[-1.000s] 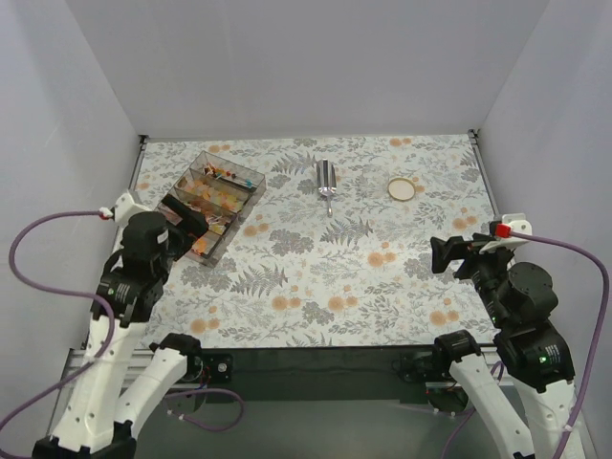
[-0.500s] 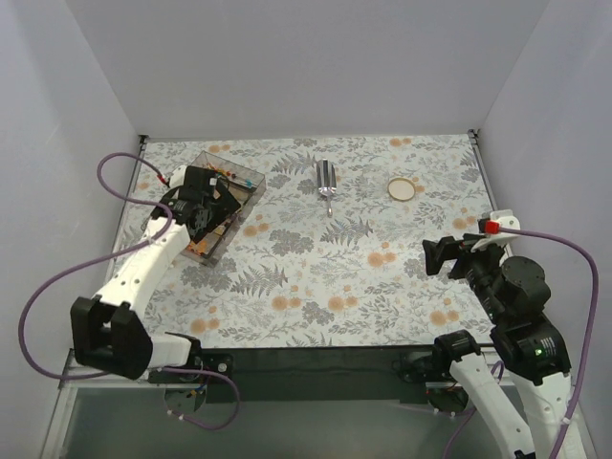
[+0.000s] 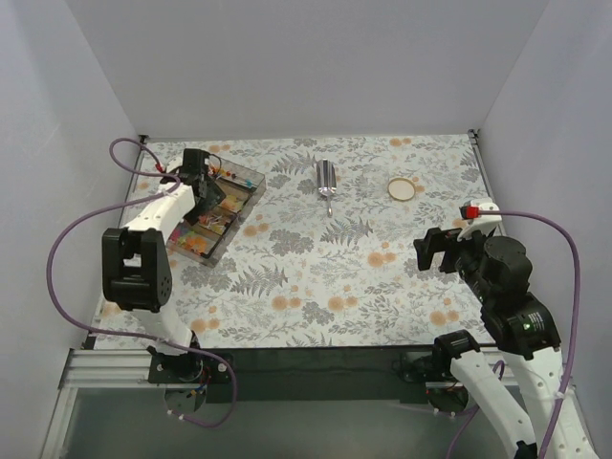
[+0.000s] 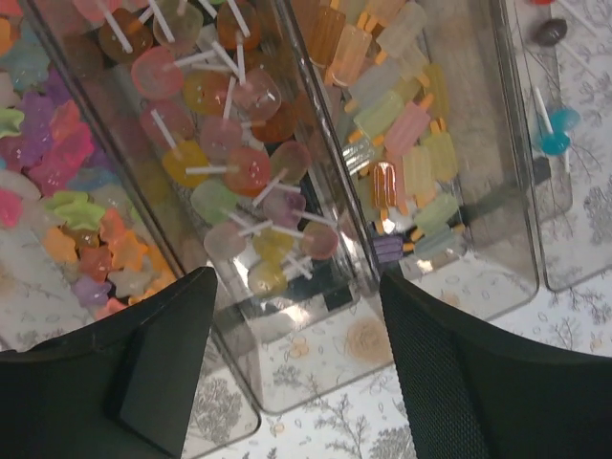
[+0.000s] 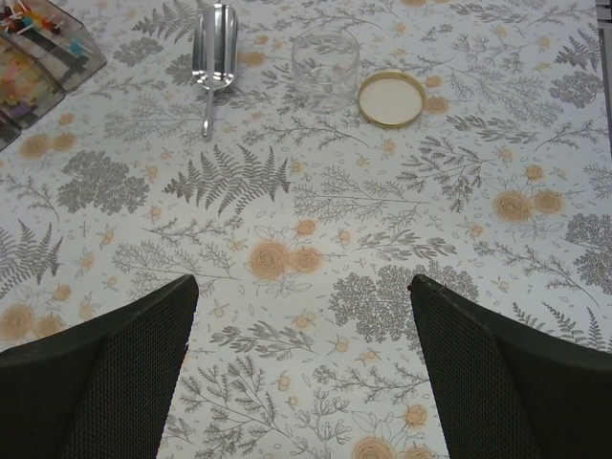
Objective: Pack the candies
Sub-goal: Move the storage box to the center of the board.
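Floral counter (image 3: 382, 287): candies (image 4: 239, 163) all in divided tray (image 3: 252, 179), far left. Left end effector (image 4: 292, 320) hovers over them, jaws apart, empty; right end effector (image 5: 301, 330) open, empty. Jar (image 5: 325, 69) empty, scoop (image 5: 214, 48) untouched: packing not begun.

Left pincer (image 4: 295, 292) moved over candies (image 4: 239, 163), narrowing.

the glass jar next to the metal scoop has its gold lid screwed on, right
Not quite. The jar stands open, and the gold lid lies flat beside it, as the right wrist view shows. The jar is indeed next to the metal scoop.
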Controlling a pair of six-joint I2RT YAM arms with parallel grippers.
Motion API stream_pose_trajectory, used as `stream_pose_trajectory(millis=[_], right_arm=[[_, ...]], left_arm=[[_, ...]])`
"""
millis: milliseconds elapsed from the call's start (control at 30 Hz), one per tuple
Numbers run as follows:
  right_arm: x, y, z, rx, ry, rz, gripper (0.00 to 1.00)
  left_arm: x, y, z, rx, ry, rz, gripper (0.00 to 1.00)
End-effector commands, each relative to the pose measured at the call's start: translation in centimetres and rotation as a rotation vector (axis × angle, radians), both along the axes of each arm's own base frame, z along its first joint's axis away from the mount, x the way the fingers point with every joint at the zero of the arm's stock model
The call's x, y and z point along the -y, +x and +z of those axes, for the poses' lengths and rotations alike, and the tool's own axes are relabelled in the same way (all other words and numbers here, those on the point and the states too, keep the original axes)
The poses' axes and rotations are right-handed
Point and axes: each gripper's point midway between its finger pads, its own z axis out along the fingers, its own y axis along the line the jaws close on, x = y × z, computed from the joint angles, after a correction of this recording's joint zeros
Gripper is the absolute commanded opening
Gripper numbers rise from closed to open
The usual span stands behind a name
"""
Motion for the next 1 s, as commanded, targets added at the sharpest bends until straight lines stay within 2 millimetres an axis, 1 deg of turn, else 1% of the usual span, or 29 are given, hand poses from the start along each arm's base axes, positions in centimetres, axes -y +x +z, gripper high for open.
stream_pose_trajectory(millis=[0,33,67,100,167,200,233,267,367,400,433,500,533,567,600,633,667,733,767,800,900,967], right_arm=[[-0.4,0.8,1.1,0.02,-0.008,0.013,0.98],[-0.4,0.9,0.9,0.015,-0.013,0.011,0.98],[-0.4,1.1,0.8,0.011,-0.016,0.01,0.99],[-0.5,1.3,0.5,-0.001,-0.022,0.016,0.98],[-0.7,1.6,0.5,-0.006,-0.028,0.02,0.98],[-0.8,1.8,0.2,-0.018,-0.034,0.023,0.98],[-0.9,1.9,0.1,-0.021,-0.035,0.027,0.98],[-0.9,2.1,0.0,-0.026,-0.036,0.027,0.98],[-1.2,2.5,-0.5,-0.044,-0.043,0.036,0.98],[-1.3,2.5,-0.7,-0.053,-0.046,0.038,0.98],[-1.4,2.6,-0.8,-0.055,-0.044,0.045,0.98],[-1.6,2.6,-1.0,-0.064,-0.043,0.055,0.98],[-1.8,2.6,-1.1,-0.067,-0.041,0.064,0.99],[-1.9,2.6,-1.2,-0.069,-0.04,0.067,0.98],[-1.9,2.6,-1.1,-0.067,-0.038,0.07,0.98],[-2.0,2.5,-1.2,-0.067,-0.037,0.074,0.98],[-2.0,2.5,-1.3,-0.067,-0.037,0.077,0.98],[-2.1,2.3,-1.5,-0.066,-0.035,0.085,0.98],[-2.1,2.3,-1.6,-0.067,-0.035,0.086,0.98],[-2.1,2.1,-1.7,-0.067,-0.035,0.093,0.98],[-2.2,1.7,-1.7,-0.059,-0.03,0.105,0.98],[-2.1,1.6,-1.7,-0.054,-0.03,0.104,0.98]], left_arm=[[-0.5,2.8,1.3,0.058,0.029,-0.01,0.64],[-0.6,3.1,0.2,0.03,0.032,-0.011,0.6],[-0.7,3.8,0.2,0.031,0.035,-0.009,0.59],[-0.9,4.1,-0.8,0.009,0.041,-0.005,0.57],[-1.1,4.5,-1.3,-0.004,0.05,-0.004,0.49],[-1.1,4.9,-1.1,0.004,0.051,-0.005,0.49],[-1.0,5.1,-1.4,-0.003,0.048,-0.007,0.47],[-0.9,5.2,-2.1,-0.018,0.046,-0.01,0.44],[-0.5,5.5,-2.6,-0.032,0.021,-0.015,0.24],[-0.4,5.4,-2.6,-0.034,0.014,-0.011,0.13],[-0.2,5.4,-2.6,-0.032,0.0,0.003,0.09],[0.1,4.9,-2.4,-0.036,-0.022,0.015,0.07],[0.4,4.4,-2.4,-0.042,-0.033,0.025,0.03],[0.4,4.1,-2.4,-0.044,-0.034,0.038,0.02],[0.8,3.8,-2.0,-0.038,-0.039,0.04,0.0],[1.1,3.2,-2.3,-0.055,-0.042,0.043,0.0],[1.3,3.0,-2.3,-0.055,-0.052,0.065,0.0],[2.3,2.3,-2.3,-0.065,-0.057,0.06,0.0],[2.7,1.8,-2.6,-0.072,-0.07,0.072,0.0],[3.7,1.5,-2.6,-0.073,-0.086,0.06,0.0],[5.2,0.6,-2.9,-0.084,-0.08,0.051,0.0],[5.5,0.1,-2.8,-0.086,-0.077,0.052,0.0]])
